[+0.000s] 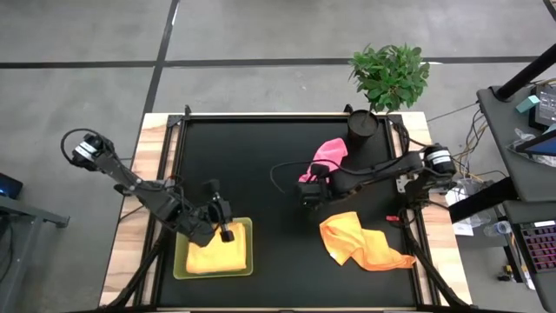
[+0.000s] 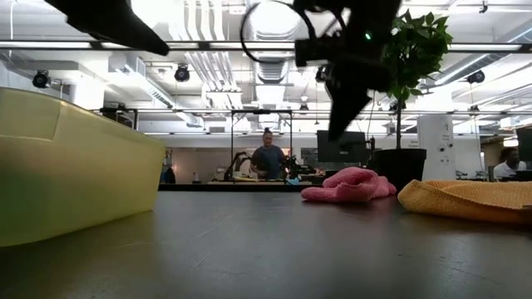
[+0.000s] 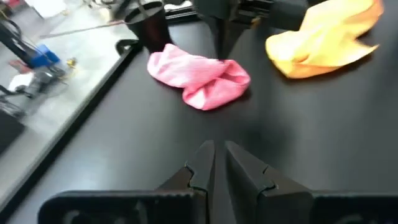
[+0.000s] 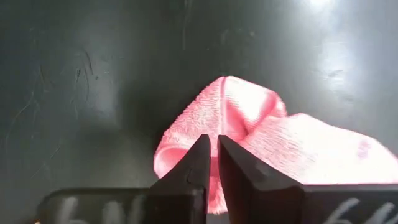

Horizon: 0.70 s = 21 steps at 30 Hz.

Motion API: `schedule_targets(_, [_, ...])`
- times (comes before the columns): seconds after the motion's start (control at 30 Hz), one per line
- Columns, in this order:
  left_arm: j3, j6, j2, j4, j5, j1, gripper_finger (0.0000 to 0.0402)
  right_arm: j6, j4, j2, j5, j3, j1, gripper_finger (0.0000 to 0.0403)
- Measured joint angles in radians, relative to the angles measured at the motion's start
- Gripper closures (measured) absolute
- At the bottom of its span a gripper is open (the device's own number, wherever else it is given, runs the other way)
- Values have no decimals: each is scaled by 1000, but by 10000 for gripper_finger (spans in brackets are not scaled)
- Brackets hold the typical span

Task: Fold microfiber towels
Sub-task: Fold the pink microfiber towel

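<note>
Translucent tray (image 2: 75, 170), crumpled fuzzy pink towel (image 2: 349, 184)

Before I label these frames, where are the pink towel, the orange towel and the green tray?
pink towel (image 3: 199, 81), left wrist view, middle of the crumpled heap
orange towel (image 1: 360, 243), high view, centre of the cloth
green tray (image 2: 75, 174), low view, its side wall

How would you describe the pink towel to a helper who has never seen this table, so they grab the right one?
Find the potted plant at the black table's far edge. Just in front of its dark pot lies the pink towel, crumpled. Its nearest neighbour, the orange towel, lies nearer the front and is bigger.
</note>
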Motion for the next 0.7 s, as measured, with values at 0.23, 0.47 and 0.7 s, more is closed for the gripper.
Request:
schedule_targets(0.23, [0,192,0,24,84,115,380,-92,230,-22,-182,-181,-94,324])
schedule_targets(0.47, [0,299,1,77,115,185,380,-143,348,-19,-234,-302,-207,243])
schedule_targets(0.7, [-11,321,1,80,138,219,380,-179,588,-13,-457,-405,-258,217])
